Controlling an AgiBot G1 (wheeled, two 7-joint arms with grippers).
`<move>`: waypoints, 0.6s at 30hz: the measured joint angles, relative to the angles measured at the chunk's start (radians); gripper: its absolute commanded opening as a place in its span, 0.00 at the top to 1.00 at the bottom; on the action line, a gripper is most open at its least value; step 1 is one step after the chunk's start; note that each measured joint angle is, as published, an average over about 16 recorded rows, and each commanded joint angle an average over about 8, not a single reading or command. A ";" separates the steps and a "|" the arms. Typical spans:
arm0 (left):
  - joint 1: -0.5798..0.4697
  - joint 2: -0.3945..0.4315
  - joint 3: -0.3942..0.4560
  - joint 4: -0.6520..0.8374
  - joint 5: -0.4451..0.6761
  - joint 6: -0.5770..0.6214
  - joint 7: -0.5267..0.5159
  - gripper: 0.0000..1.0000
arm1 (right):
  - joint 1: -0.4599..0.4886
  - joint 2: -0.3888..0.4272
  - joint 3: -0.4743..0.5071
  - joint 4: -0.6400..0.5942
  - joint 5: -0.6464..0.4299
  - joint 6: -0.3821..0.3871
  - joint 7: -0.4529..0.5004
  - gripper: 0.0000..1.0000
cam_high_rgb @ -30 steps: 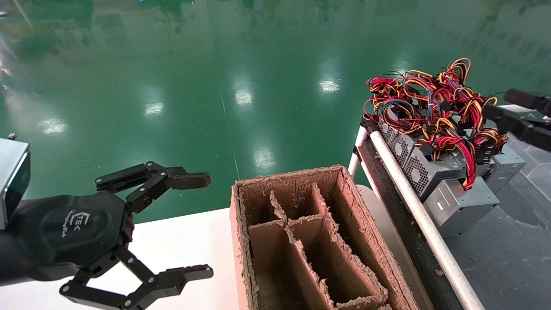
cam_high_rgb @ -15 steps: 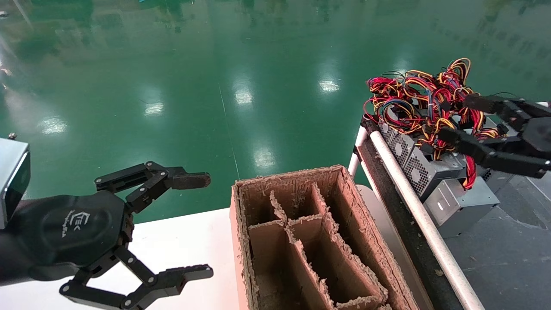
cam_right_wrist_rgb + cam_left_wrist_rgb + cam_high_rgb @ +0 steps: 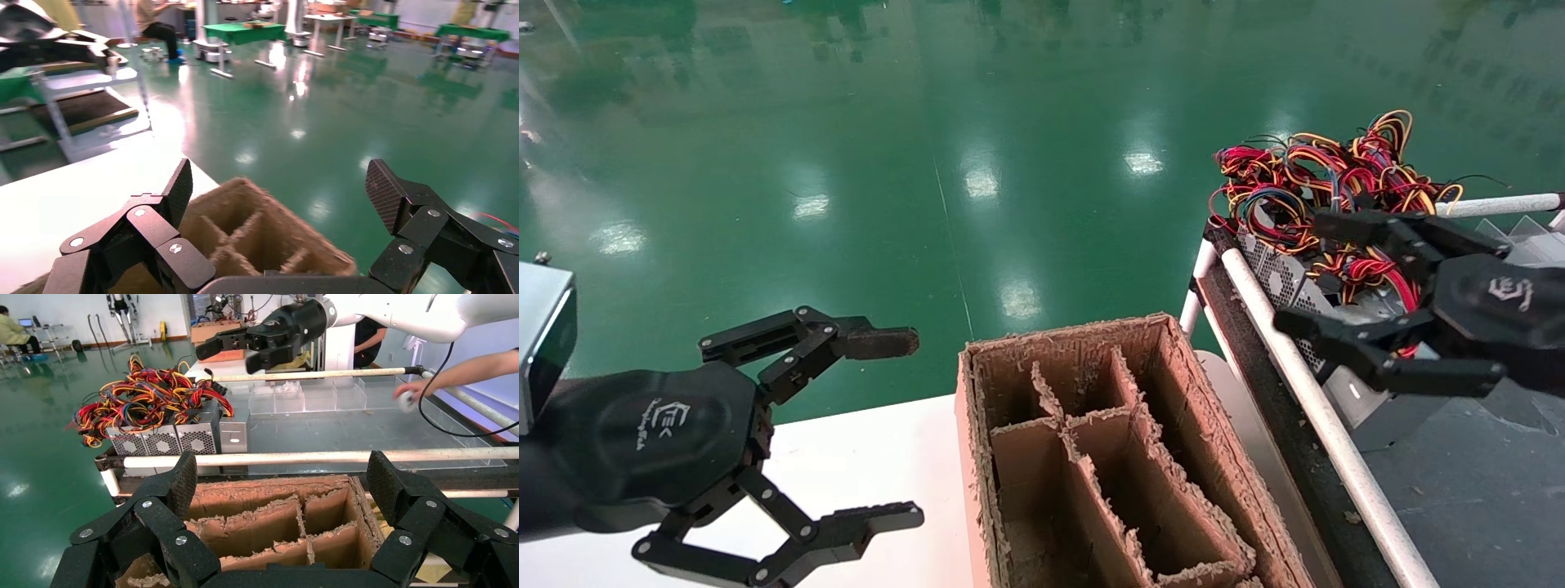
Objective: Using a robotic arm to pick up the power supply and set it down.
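Observation:
Several grey power supplies lie side by side on a cart at the right, under a tangle of red, yellow and black wires. My right gripper hangs open above their near end, by the cart's white rail, with nothing between its fingers. In the right wrist view that gripper looks out over the brown divided cardboard box. My left gripper stands open and parked over the white table at the left, holding nothing.
The divided cardboard box stands on the white table between the arms. A white rail edges the cart's dark bed. A person's arm reaches over the far side of the cart.
My right gripper has swept in from the right edge, across the wire bundle, toward the rail and the cardboard box, opening wider. The left arm has not moved.

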 measured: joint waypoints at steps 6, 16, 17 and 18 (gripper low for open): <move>0.000 0.000 0.000 0.000 0.000 0.000 0.000 0.00 | -0.034 -0.006 0.005 0.094 0.013 -0.005 0.023 0.00; 0.000 0.000 0.000 0.000 0.000 0.000 0.000 0.00 | -0.091 -0.017 0.013 0.251 0.034 -0.014 0.060 0.00; 0.000 0.000 0.000 0.000 0.000 0.000 0.000 0.00 | -0.096 -0.018 0.014 0.266 0.036 -0.015 0.064 0.00; 0.000 0.000 0.000 0.000 0.000 0.000 0.000 0.00 | -0.101 -0.019 0.014 0.280 0.038 -0.015 0.067 0.00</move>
